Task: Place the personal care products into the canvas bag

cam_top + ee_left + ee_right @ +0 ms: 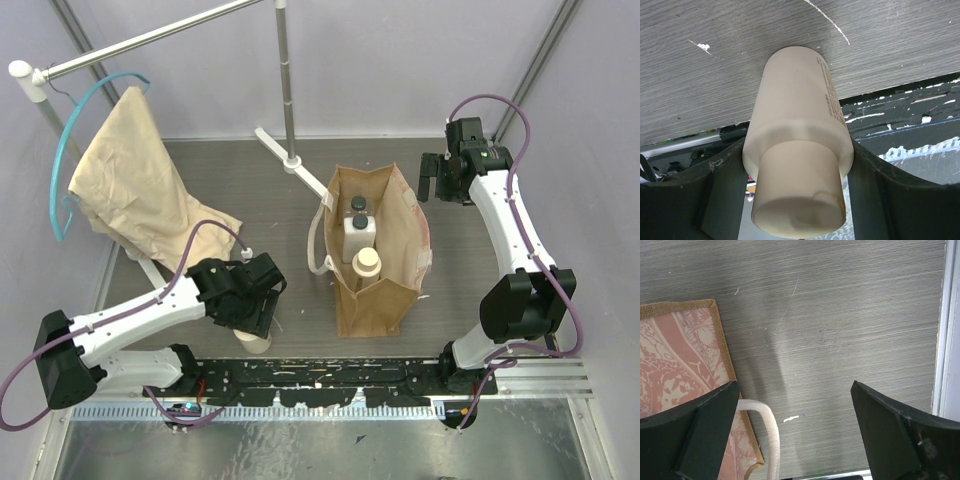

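Observation:
The tan canvas bag stands open at the table's middle. Inside it I see two whitish rectangular bottles with dark caps and one cream cylindrical bottle. My left gripper is left of the bag, near the front edge, shut on the second cream cylindrical bottle. In the left wrist view this bottle sits between my fingers, cap toward the camera. My right gripper is open and empty by the bag's far right corner. Its view shows the bag's pink-printed side and a whitish strap.
A pale beige garment hangs on a turquoise hanger at the back left. A rack pole and its white foot stand behind the bag. A black rail runs along the front edge.

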You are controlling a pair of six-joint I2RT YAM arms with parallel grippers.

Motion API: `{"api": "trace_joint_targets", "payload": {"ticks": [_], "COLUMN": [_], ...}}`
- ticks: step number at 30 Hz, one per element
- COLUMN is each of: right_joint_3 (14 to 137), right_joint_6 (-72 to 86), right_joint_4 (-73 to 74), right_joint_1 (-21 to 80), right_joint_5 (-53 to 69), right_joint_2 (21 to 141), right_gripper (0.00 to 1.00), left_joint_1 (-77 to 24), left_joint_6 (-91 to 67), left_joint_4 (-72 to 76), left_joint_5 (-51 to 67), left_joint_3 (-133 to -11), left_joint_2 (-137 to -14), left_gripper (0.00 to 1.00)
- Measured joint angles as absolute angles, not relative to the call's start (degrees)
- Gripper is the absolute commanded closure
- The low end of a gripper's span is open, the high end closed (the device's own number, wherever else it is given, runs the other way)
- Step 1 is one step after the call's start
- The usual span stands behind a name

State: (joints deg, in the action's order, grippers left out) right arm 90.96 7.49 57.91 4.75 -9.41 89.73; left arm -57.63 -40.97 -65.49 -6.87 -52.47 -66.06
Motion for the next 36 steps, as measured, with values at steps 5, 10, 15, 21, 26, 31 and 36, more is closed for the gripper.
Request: {"api": "trace_joint_targets", "payload": {"ticks": [5,10,15,21,26,31,36], "right_joint_3": [90.9,90.7,90.6,90.6,90.6,90.6,90.6], "right_joint_6": [7.5,7.5,7.4,7.4,7.4,7.4,7.4], "right_joint_4": [57.9,57.9,57.9,57.9,57.9,57.9,57.9], "right_joint_1": [4.8,4.8,4.8,4.8,4.8,4.8,4.8], "right_joint_5": [-9.4,-9.4,-9.4,-9.4,-9.4,-9.4,-9.4], "right_joint_2": [89.7,89.6,89.6,89.6,89.6,89.6,89.6], "right_gripper": [0.00,0.00,0.00,0.00,0.00,0.00,0.00], "left_joint_1": [-57.6,-57.6,-57.3,-56.9,-56.6,-56.5,-56.4], "left_joint_6": [-40.8,-40.2,-39.6,-39.2,-38.8,-38.6,-38.4], "left_joint_4": [-65.6,-65.9,-66.0,-66.0,-65.9,-64.8,-64.8], "left_joint_5": [-6.7,-6.6,-6.3,-5.9,-5.7,-5.5,-5.4], "left_joint_3": [-52.7,-53.3,-53.5,-53.5,-53.4,-52.5,-52.4], "left_joint_2": [-66.6,-67.5,-67.8,-67.9,-68.6,-70.2,-70.2], "left_gripper": [0.56,0.39,0.30,0.23,0.16,0.19,0.58]}}
